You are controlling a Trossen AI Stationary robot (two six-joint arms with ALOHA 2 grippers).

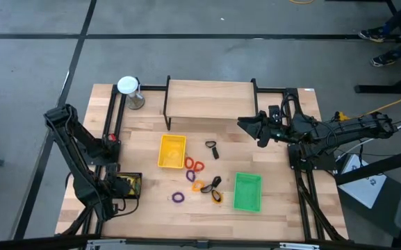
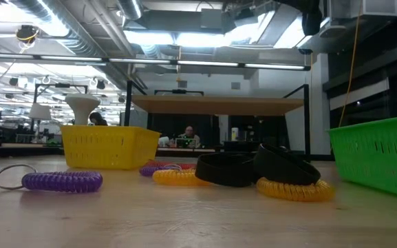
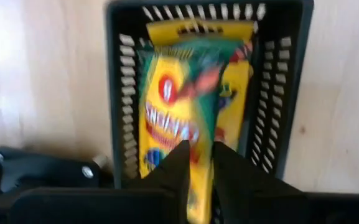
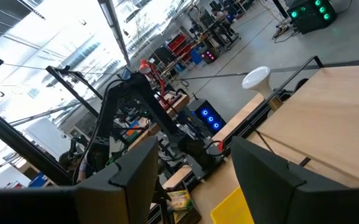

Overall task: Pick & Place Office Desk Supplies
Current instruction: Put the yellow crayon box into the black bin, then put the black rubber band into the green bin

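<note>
Right now the yellow crayon box (image 3: 188, 118) lies inside the black tray (image 3: 285, 93) at the table's near left corner, and my left gripper (image 3: 199, 163) hangs straight above it, the arm folded down steeply over that corner. Its fingers (image 3: 174, 168) stand a narrow slit apart with the box's end showing between them — whether they pinch it or have let go I cannot tell. Out in the middle lie the purple ring (image 1: 178, 197), orange ring (image 1: 199, 185) and black clip (image 1: 211, 146), between the yellow tray (image 1: 172, 151) and green tray (image 1: 247, 192). My right gripper (image 1: 243, 123) — fingers spread, holding nothing — hovers stretched level over the table's far right.
</note>
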